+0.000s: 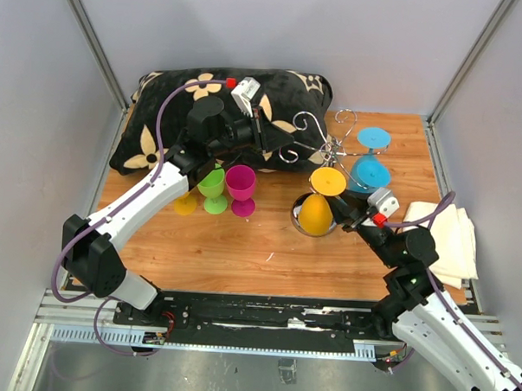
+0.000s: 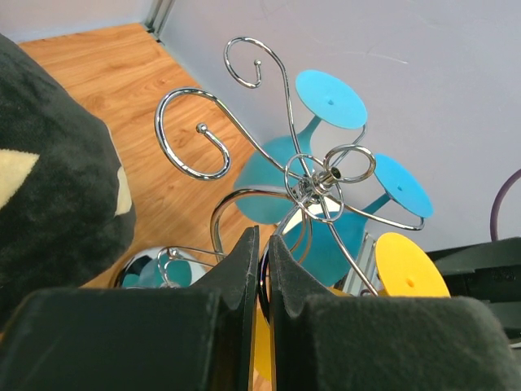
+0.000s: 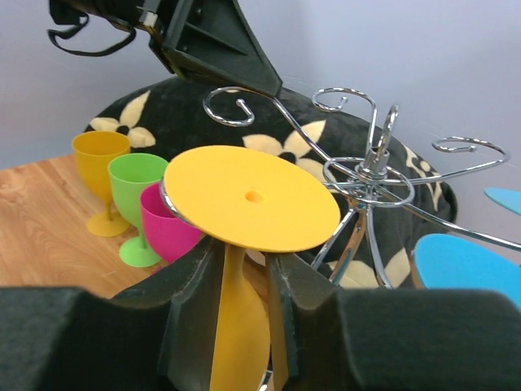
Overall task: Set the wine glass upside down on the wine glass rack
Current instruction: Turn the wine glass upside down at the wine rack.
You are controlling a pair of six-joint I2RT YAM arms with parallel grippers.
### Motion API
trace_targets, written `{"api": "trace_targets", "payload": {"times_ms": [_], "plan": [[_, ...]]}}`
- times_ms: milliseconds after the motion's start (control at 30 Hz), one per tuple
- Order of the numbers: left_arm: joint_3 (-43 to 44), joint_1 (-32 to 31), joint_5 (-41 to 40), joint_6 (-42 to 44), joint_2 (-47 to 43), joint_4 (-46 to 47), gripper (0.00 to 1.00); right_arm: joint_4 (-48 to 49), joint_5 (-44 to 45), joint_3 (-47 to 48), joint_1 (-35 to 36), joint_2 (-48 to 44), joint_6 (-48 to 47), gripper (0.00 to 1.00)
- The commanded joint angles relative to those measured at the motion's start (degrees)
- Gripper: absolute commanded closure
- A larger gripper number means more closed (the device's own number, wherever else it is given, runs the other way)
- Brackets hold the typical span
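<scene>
On the counter (image 1: 241, 255), the wine glass rack (image 1: 328, 151) stands right of centre before the cushion (image 1: 161, 113), with the wine glass (image 1: 316, 213) upturned at its near side, two other upturned glasses (image 1: 369, 172) on its right, three upright glasses (image 1: 215, 189) to its left, and a folded cloth (image 1: 445, 238) far right.

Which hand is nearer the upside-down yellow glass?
Right: right hand straddles the stem of the upside-down yellow plastic wine glass; left hand pinches the chrome wire rack beyond.

I look down on a wooden tabletop (image 1: 267, 256) boxed in by plain pale grey walls (image 1: 337, 43) from 9 round to 3 o'clock, evenly lit. A black flowered cushion (image 1: 291, 93) lies at 11 o'clock, and a folded white cloth (image 1: 458, 247) at 4 o'clock.
</scene>
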Motion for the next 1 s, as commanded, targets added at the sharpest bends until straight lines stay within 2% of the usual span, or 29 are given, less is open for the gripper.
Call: {"api": "trace_targets", "payload": {"times_ms": [0,200,367,600,967], "plan": [[-0.5,-0.7,1.3,0.6,0.7,-3.8,0.99,-0.4,4.5,1.9,0.0,0.2,-0.1,0.67],[-0.4,-0.7,1.1,0.7,0.7,-3.8,1.00,-0.7,2.4,2.0,-0.1,-0.7,-0.1,0.53],[-0.1,-0.7,1.3,0.6,0.6,-4.0,0.98,-5.9,-0.9,3.4,-0.1,-3.1,-1.3,0.43],[1.6,-0.7,0.5,1.1,0.3,-5.1,0.76,-16.5,-3.2,5.7,-0.1,-7.3,-2.3,0.36],[5.4,-0.7,-1.2,1.7,-0.2,-6.9,0.51,-31.8,0.5,8.0,-0.1,-15.5,-0.7,0.27]]}}
